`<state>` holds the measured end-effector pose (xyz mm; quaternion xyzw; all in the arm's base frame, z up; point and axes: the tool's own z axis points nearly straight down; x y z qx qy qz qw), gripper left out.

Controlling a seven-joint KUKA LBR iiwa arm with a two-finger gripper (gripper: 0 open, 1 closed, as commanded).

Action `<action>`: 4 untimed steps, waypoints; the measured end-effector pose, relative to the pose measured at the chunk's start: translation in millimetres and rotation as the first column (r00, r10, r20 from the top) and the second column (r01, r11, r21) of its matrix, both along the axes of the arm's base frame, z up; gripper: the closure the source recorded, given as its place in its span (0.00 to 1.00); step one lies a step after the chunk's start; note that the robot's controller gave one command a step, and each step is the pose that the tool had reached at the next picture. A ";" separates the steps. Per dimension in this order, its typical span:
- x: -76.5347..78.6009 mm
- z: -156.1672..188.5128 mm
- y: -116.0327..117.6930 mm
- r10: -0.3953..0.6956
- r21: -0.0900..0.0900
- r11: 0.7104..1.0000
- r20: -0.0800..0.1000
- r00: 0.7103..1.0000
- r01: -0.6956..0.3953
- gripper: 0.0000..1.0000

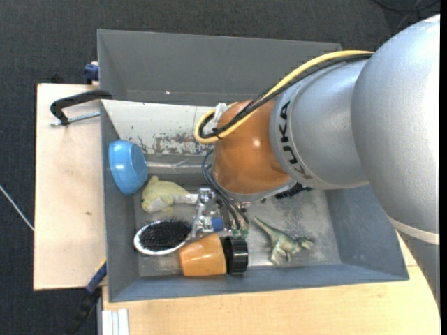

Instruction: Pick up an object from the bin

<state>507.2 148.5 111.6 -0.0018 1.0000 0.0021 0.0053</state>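
Hidden under the arm (335,124) and its orange cover (244,155): the middle and right rear of the floor of the bin (209,61). Cut off by the right edge: the arm itself. Lost behind the gripper (207,216): the right end of the pale yellow thing (160,195), kind unclear. Out of sight by the orange bottle (204,257): any handle of the black brush (162,236). Too small for detail: the green dinosaur (283,243).

Bright overhead light glares off the silver arm (391,117), casting soft shadow on the bin (209,61) floor.
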 end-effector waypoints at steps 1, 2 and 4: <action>9.9 -16.9 -13.3 -0.102 0.024 0.995 0.007 0.995 0.102 1.00; 11.6 -21.6 -26.0 -0.112 0.005 0.994 0.016 0.994 0.112 0.00; 13.2 117.6 -11.2 -0.062 0.001 0.998 0.001 0.998 0.062 1.00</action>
